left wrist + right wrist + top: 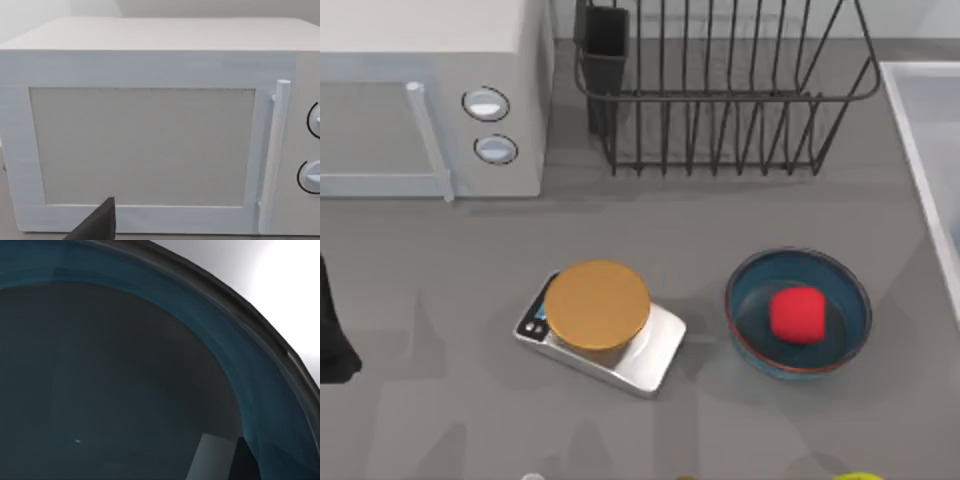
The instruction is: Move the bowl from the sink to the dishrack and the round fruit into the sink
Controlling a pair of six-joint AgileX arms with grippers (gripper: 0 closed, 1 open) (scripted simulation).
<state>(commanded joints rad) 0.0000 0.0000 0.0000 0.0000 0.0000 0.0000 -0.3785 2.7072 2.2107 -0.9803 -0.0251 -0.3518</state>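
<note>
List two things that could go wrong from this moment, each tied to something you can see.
1. Two bowls look alike: the bowl on the table holds the fruit, while the right wrist view looks into another bowl. The wrong one might be racked.
2. The dishrack has thin bars, so a bowl set down there may tip.

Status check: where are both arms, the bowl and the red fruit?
Left arm parked at table's left edge, facing microwave. Right wrist camera close over a teal bowl. Red fruit sits in counter bowl. Dishrack holds no bowl.
</note>
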